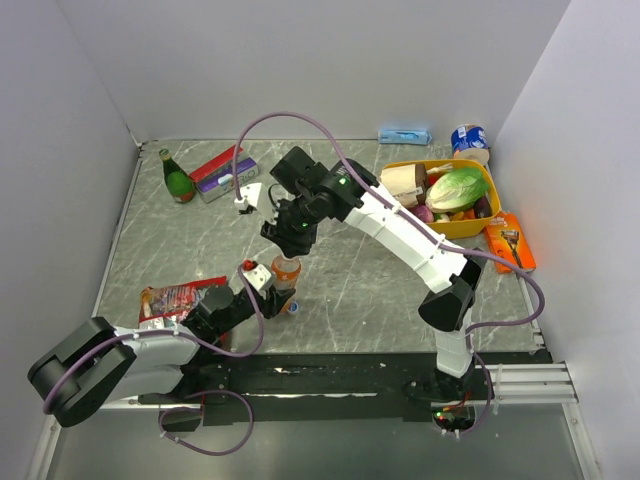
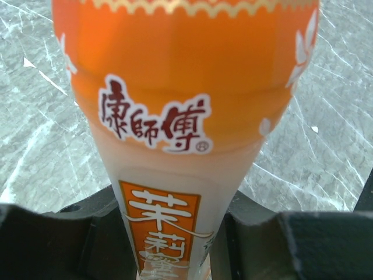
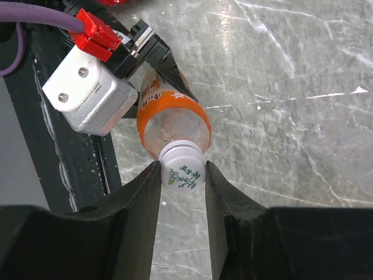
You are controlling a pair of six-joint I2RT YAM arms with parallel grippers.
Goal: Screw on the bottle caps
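- Worktop (image 1: 380, 290): grey marbled surface. The work is near its front left, just ahead of the arm bases.
- Bottle (image 1: 286, 270): small clear bottle with an orange label, standing roughly upright between the two arms. Whether its base rests on the surface cannot be told.
- Left claw (image 2: 175, 245): clamped on the lower, labelled body of the bottle, one finger on each side, holding it against turning.
- Right claw (image 3: 182, 181): reaching down from above, fingers drawn in on either side of the cap with no gap visible.
- White cap (image 3: 182, 172): sits on the bottle's neck, printed top facing up, gripped by the right claw. How far the thread has engaged cannot be seen.
- Step in hand, as judged: screwing this cap on, one claw bracing, the other turning.
- Next move, as judged: open the right claw to release the cap, with the left grip firm.
- Blue cap (image 1: 293, 307): a small blue spot by the bottle's base, apparently not fitted to anything.
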